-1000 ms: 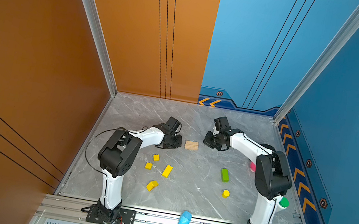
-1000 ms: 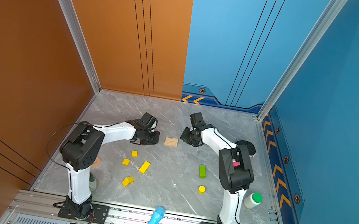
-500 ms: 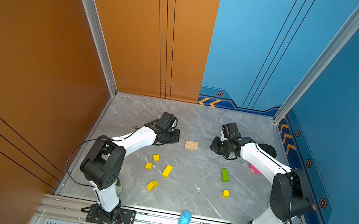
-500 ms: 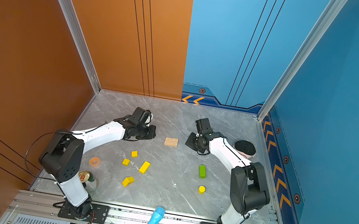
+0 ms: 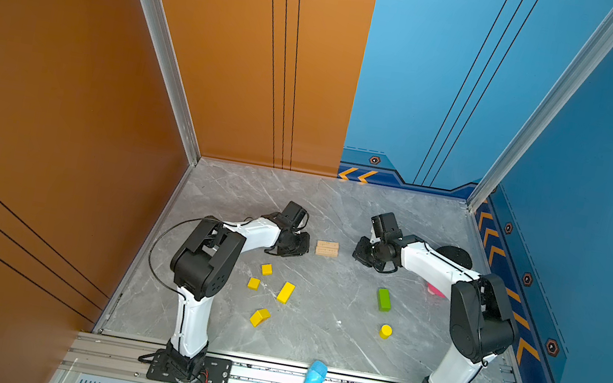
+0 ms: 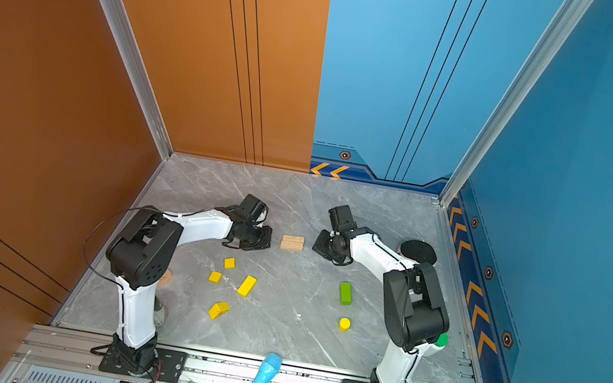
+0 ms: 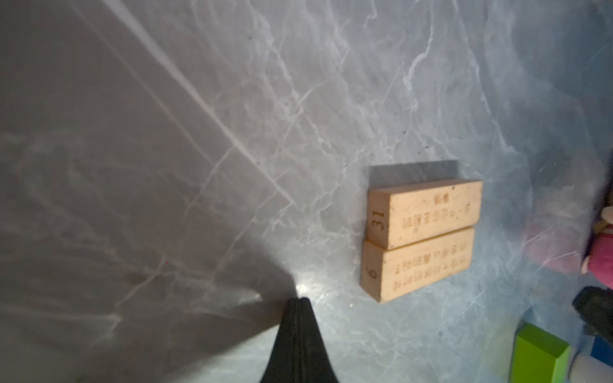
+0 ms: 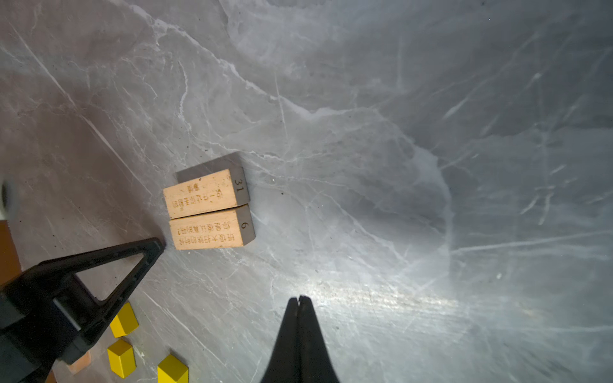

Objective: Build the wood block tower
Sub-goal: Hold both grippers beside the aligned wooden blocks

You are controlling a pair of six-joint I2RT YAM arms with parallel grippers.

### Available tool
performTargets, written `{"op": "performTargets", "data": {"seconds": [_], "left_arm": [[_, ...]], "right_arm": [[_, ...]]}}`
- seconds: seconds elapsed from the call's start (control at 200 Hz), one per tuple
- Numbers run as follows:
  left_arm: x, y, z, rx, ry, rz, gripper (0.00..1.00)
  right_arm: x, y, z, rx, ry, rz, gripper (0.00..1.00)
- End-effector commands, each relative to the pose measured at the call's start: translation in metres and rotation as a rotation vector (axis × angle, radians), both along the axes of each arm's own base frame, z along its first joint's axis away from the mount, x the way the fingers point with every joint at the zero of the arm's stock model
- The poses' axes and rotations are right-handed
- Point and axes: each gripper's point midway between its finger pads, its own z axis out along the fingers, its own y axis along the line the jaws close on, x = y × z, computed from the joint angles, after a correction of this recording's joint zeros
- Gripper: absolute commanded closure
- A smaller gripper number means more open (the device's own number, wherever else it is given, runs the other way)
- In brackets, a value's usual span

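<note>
Wood blocks (image 6: 247, 286) all lie loose on the grey table (image 5: 312, 345); nothing is stacked yet. The left gripper (image 5: 300, 244) sits just beside one end of the two tan planks (image 5: 327, 248) and the right gripper (image 5: 361, 252) is near the opposite end. Both are low, each with its fingers pressed together on nothing. The planks lie flat, side by side and touching along their long edges, though in the left wrist view their ends are slightly out of line. The green bar (image 5: 383, 299) lies well apart from the planks on the right gripper's side. The yellow bar (image 5: 285, 292), roof piece (image 5: 260, 316) and two yellow cubes (image 5: 266, 269) lie apart from the planks on the left gripper's side. The yellow cylinder (image 5: 385, 331) lies beyond the green bar from the planks.

The step looks like squaring this base. Done well, the closed tips would push the plank ends gently and evenly from both sides, kept low so they do not ride over, until the ends are flush and no gap opens. A tight, level base should carry the green bar next.
</note>
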Motion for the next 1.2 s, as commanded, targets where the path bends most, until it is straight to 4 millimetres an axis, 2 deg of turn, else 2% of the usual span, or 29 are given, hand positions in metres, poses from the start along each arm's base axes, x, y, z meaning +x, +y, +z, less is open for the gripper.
{"op": "performTargets", "data": {"seconds": [0.0,0.38,1.196], "left_arm": [[0.005,-0.014,0.001,-0.051,0.016,-0.005,1.00],[0.004,-0.029,-0.008,-0.070,0.045,-0.015,1.00],[-0.003,-0.033,-0.009,-0.073,0.062,-0.013,1.00]], "right_arm": [[0.006,0.001,0.004,0.020,-0.010,-0.007,1.00],[0.009,-0.004,0.001,0.033,-0.003,-0.016,1.00],[0.007,-0.001,-0.006,0.040,0.014,-0.018,1.00]]}}
